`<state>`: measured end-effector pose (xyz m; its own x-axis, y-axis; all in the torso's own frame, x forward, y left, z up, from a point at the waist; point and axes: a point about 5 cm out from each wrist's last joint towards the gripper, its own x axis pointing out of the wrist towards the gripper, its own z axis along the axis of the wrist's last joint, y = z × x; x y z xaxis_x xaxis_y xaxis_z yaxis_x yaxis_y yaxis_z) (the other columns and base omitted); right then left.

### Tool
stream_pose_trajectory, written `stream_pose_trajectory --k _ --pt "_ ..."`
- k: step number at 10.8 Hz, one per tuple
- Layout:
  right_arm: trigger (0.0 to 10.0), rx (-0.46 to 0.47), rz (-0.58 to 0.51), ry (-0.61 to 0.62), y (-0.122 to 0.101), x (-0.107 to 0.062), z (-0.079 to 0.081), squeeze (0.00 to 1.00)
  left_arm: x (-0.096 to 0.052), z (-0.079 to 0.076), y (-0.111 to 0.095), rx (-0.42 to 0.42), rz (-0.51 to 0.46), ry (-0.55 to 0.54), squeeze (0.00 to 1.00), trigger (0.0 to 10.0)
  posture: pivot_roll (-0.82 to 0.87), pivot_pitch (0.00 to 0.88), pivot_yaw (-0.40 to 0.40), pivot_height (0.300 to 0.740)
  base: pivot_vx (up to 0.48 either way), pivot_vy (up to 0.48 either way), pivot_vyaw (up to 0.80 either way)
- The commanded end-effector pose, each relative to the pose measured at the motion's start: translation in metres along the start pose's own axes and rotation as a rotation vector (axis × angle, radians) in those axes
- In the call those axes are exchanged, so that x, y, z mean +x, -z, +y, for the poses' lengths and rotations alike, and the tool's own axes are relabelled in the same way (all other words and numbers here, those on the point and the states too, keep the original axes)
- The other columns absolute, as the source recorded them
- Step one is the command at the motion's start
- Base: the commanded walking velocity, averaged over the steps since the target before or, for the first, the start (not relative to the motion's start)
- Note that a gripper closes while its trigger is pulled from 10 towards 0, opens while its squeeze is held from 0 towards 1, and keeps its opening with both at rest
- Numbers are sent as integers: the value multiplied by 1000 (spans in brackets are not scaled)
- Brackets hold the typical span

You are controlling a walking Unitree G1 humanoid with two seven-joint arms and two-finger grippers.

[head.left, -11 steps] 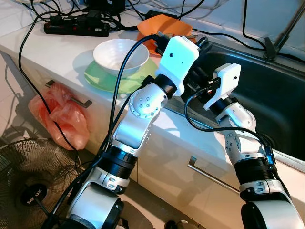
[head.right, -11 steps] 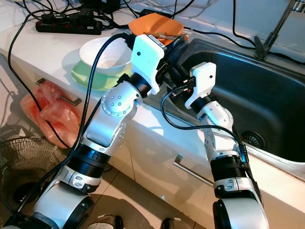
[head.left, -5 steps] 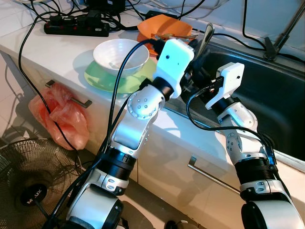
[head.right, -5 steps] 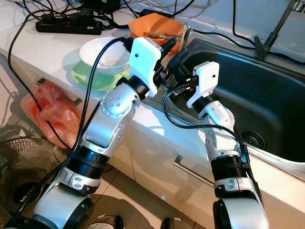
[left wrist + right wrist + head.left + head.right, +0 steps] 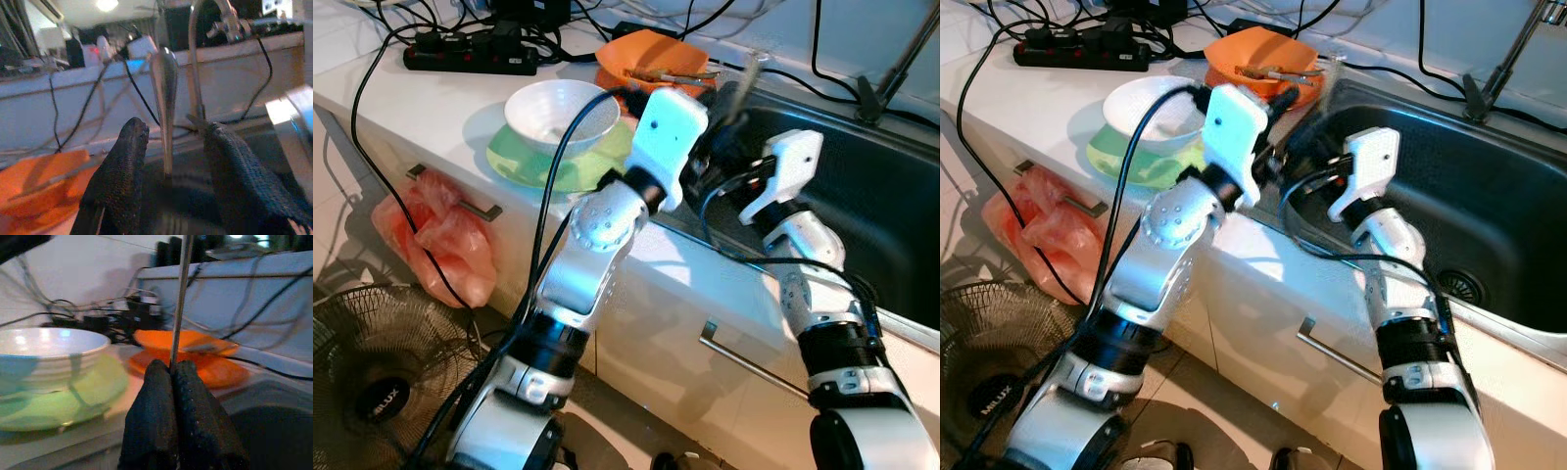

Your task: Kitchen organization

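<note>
- While the right gripper [image 5: 177, 382] stays clamped on the thin handle of a metal fork [image 5: 164, 78], the fork stands almost upright above the near edge of the sink [image 5: 1489, 196], between the 2 arms.
- The left gripper [image 5: 168, 147] is spread wide, with 1 finger on each side of the fork handle and, as far as I can see, not touching it.
- Risk 1: the hold is very low on a smooth, narrow handle, so I think the fork can turn or slide between the pads and fall into the sink.
- Risk 2: if the left fingers [image 5: 122, 161] close off-centre, they may push the fork sideways out of the other grip during a hand-over.
- Risk 3: both wrists are very near each other, and the cable [image 5: 724, 206] at the right arm could catch.
- Risk 4: the orange bowl [image 5: 1258, 61], the white bowl [image 5: 1151, 106] and the green plate [image 5: 1126, 162] lie just beside on the counter, so a wide swing may hit them.
</note>
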<state>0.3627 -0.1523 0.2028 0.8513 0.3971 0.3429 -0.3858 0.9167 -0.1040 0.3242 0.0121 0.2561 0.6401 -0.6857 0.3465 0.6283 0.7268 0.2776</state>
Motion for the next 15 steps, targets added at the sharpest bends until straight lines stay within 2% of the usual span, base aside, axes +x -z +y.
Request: stream_pose_trajectory --k 1,2,3,4,7,10,15 --pt "0 -52 -22 71 -9 3 -12 0 -2 -6 -1 -7 8 43 0 10000 52 109 -43 740 0 0 0" --pt "6941 -82 -6 177 -8 2 -26 0 -8 -9 6 -10 67 80 0 10000 52 109 -43 740 0 0 0" --pt "10000 -78 2 229 -7 2 -33 0 -14 -10 14 -18 133 102 0 10000 52 109 -43 740 0 0 0" --pt "10000 -91 6 259 -7 1 -37 0 -18 -9 22 -30 193 93 0 10000 52 109 -43 740 0 0 0" --pt "10000 -120 49 306 2 -2 -43 0 -24 -7 32 -67 294 80 0 10000 61 110 -42 740 0 0 0" --pt "10000 -147 144 363 18 -9 -51 0 -29 -5 41 -86 405 75 0 10000 63 106 -43 740 0 0 0" --pt "10000 -152 212 378 30 -11 -50 0 -33 -8 45 -110 458 96 0 10000 64 94 -40 740 0 0 0"
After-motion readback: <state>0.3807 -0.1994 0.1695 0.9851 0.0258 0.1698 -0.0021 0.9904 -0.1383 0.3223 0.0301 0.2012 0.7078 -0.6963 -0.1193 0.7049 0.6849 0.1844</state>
